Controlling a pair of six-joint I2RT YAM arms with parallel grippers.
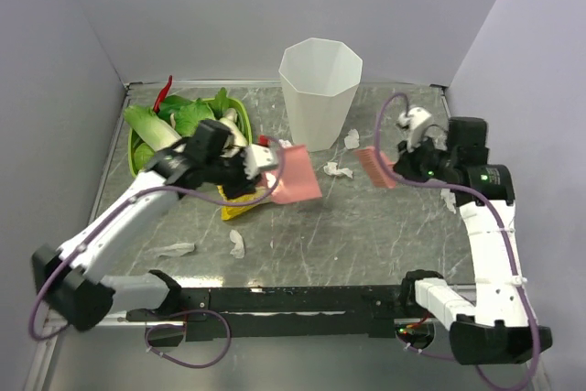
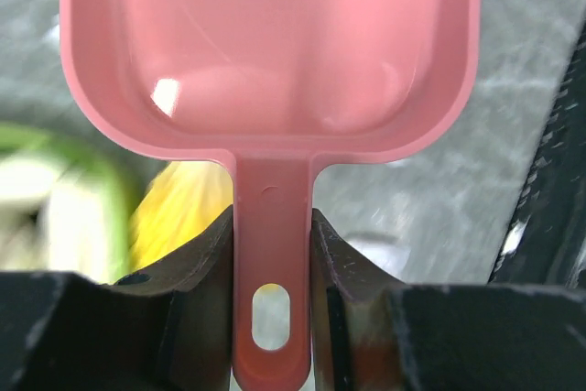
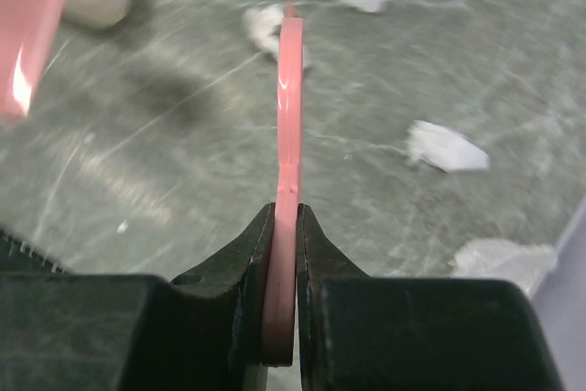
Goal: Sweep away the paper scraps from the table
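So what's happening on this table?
Two robot arms are tidying up. The left jaws are shut on the handle of a pink dustpan, and the right jaws grip a pink brush. The two tools face each other in front of a white bin. Paper scraps lie scattered on the table, and the dustpan is empty.
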